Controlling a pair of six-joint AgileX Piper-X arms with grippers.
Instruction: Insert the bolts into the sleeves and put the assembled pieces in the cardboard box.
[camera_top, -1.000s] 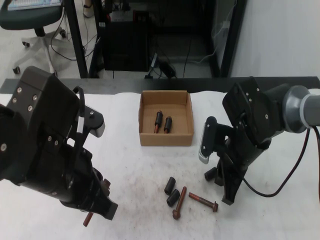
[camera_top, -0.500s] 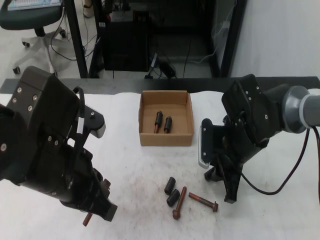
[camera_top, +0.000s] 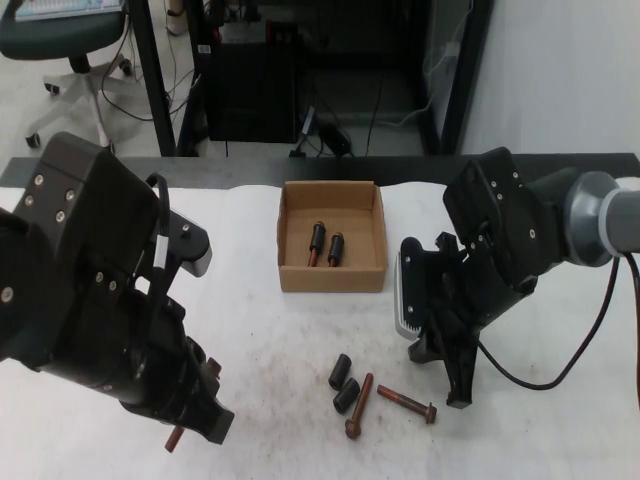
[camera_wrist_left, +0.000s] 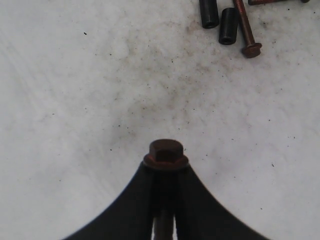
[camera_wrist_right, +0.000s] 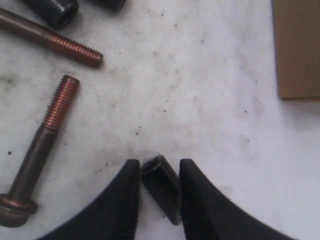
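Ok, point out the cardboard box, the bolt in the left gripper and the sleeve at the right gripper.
cardboard box (camera_top: 332, 278): high view, its front wall.
bolt (camera_wrist_left: 165, 154): left wrist view, its hex head.
sleeve (camera_wrist_right: 161, 186): right wrist view, its side, about mid-length.

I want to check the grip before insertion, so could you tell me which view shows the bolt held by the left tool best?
The left wrist view: the bolt shows its flanged hex head and shank clamped in the left tool. In the high view its end pokes out below that tool.
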